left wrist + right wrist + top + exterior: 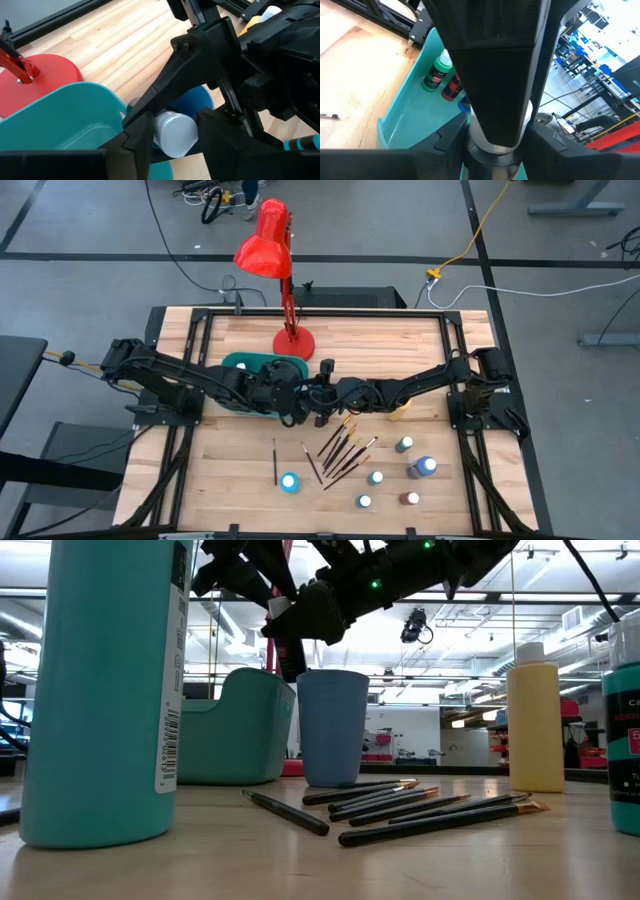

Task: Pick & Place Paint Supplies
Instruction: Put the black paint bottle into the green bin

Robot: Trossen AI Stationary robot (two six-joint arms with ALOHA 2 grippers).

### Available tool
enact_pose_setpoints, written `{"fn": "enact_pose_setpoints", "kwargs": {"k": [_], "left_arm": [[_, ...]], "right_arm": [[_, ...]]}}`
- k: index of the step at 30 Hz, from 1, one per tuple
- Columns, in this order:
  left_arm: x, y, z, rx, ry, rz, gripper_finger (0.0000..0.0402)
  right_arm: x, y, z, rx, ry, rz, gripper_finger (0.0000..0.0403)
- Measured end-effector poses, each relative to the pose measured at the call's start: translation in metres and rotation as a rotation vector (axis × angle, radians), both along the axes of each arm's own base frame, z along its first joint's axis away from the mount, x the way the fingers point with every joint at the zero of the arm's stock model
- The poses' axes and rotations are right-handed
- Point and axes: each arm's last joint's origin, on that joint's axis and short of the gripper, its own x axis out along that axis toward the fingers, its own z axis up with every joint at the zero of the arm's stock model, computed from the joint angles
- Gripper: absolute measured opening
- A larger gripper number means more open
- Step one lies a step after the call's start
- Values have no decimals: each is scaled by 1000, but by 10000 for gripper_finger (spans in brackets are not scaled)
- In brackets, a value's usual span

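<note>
Both grippers meet above the table's middle, over the blue cup (333, 725) and beside the teal bin (245, 368). Between them is a small white-capped paint bottle (175, 132), lifted clear. My left gripper (175, 142) is part open around its cap, and my right gripper (495, 150) is shut on its other part. Dark-handled brushes (342, 448) lie fanned out on the wood nearer the front edge. Several small bottles (405, 444) stand at the front right. The taller yellow bottle (535, 715) stands upright by the right arm. My left gripper has the bottle's white cap (170, 125) between its two fingers, which slant down toward the table's right. The bottle is clear of the table, above the cup. My right gripper has a grey round part of the bottle (490, 150) between its fingers. It comes nearly level from the table's right. The left gripper's dark finger covers most of the contact.
A red desk lamp (285, 270) stands at the far middle, its base (45, 80) next to the bin. Green (436, 75) and red (452, 87) bottles lie in the bin. A teal bottle (100, 690) stands near the front edge.
</note>
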Motion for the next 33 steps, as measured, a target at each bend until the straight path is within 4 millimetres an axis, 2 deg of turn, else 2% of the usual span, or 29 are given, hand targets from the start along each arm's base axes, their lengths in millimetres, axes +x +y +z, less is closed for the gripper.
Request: {"fn": "enact_pose_setpoints", "kwargs": {"k": [6, 14, 20, 27, 33], "left_arm": [[-3, -1, -2, -47, 31, -1, 146], [-3, 2, -6, -117, 81, -57, 197], [-3, 8, -6, -111, 64, 17, 222], [-4, 9, -4, -90, 53, 10, 207], [-3, 8, -3, -71, 57, -10, 167]], "right_arm": [[0, 1, -1, 1, 13, 20, 162], [0, 3, -1, 14, 9, 70, 162], [1, 3, 2, 6, -17, 55, 162], [1, 3, 2, 0, -23, 55, 162], [1, 3, 3, -10, -27, 60, 162]]}}
